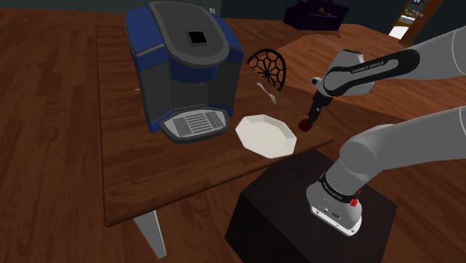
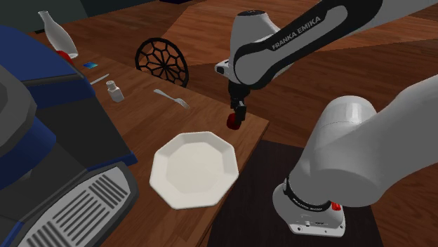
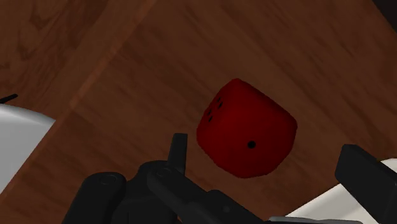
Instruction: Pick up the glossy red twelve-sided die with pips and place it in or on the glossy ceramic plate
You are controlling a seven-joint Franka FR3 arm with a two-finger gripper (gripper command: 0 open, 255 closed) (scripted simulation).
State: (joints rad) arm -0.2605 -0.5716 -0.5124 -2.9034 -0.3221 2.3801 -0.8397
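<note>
The white arm reaches out over the wooden table, and the black hand points down right over the red die. From the second exterior view the hand hangs just above the die, which sits close to the table's edge. The white eight-sided plate lies near it, a little further in on the wood.

The wrist view brings it up close. The die is glossy and dark red with black pips, four on one face and one on another. The hand is released. Its two fingers stand wide apart on either side of the die, with bare wood showing between each finger and the die, so nothing is grasped. A corner of the plate shows off to one side.

Back on the shoulder view, the plate lies between the die and a big blue and grey coffee machine. A fork lies further back, and the black openwork back of a chair stands beyond the table's edge. The black stand sits beside the table.
</note>
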